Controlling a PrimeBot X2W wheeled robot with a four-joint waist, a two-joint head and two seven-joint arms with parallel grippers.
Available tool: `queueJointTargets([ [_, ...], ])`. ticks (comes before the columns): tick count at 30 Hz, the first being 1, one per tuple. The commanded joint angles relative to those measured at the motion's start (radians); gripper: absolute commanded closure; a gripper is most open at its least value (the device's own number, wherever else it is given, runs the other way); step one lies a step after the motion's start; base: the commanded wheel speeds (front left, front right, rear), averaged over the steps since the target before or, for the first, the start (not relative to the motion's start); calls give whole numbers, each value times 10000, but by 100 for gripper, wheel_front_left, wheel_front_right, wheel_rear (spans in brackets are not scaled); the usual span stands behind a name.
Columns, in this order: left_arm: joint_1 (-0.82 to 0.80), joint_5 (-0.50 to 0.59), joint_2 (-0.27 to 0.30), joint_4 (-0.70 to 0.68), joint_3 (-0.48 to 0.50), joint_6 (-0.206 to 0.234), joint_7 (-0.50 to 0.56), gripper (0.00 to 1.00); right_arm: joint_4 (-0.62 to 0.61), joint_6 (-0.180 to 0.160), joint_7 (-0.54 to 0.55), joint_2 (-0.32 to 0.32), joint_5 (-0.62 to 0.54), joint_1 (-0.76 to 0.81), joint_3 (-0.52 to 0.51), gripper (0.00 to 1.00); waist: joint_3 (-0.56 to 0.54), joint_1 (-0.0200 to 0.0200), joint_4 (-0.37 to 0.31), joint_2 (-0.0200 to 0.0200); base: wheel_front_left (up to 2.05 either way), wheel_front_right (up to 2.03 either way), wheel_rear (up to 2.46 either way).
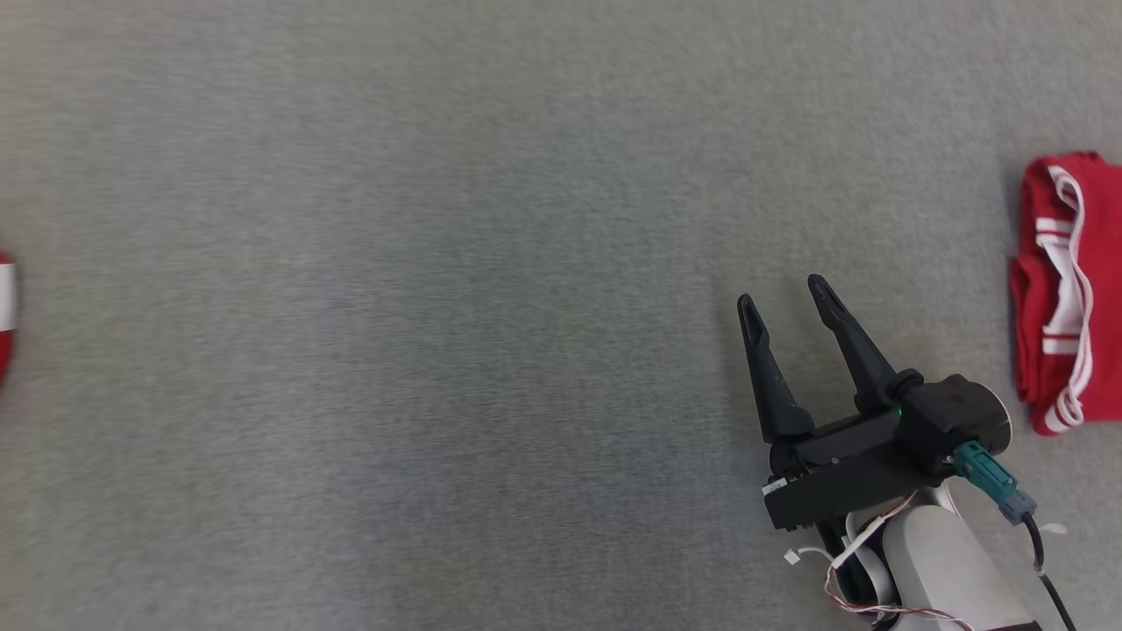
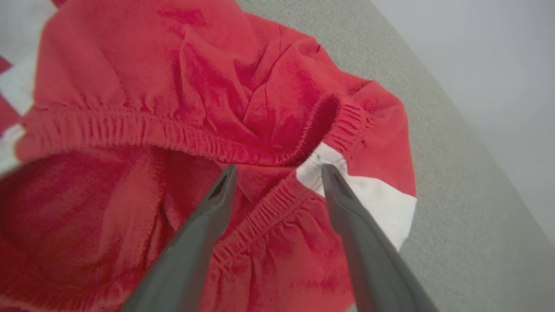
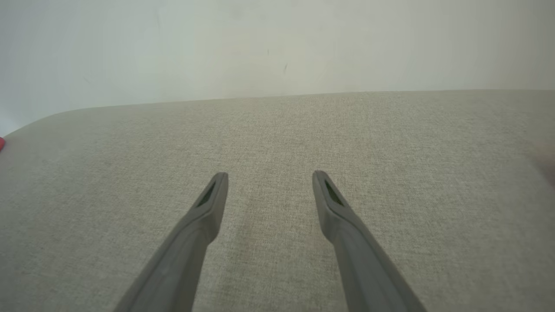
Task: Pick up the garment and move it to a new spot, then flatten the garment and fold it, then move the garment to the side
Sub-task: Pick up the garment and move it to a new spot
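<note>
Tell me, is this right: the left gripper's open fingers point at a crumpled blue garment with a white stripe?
No: the garment is red, not blue, as the left wrist view shows. The open left gripper does point at it, and the white stripe is there.

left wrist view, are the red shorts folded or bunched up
Bunched up, not folded: the red shorts lie crumpled on the grey cloth surface, with the elastic waistband gaping open and the fabric creased.

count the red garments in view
2. A folded garment at the head view's right edge; a crumpled garment by the left tool, at that view's left edge. Others may be hidden.
</note>
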Motion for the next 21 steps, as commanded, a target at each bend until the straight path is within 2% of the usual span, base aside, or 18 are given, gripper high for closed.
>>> queueJointTargets([
  [1,93,20,118,-41,22,99,131,0,11,-26,-71,78,-23,-126,-23,0,708,-3,-709,-2,0,0,0],
  [12,360,64,8,129,-19,693,566,0,177,-26,-224,156,122,-375,187,0,758,-3,-969,-2,0,0,0],
  [13,394,24,-77,151,-86,754,664,53,209,-26,-216,138,142,-377,188,0,691,-3,-979,-2,0,0,0],
  [14,422,9,-141,136,-153,747,736,100,254,-26,-229,114,156,-360,155,0,600,-3,-974,-2,0,0,0],
  [21,507,68,-84,-503,-180,558,489,100,518,-26,-322,87,249,-12,11,0,-245,-3,-790,-2,0,0,0],
])
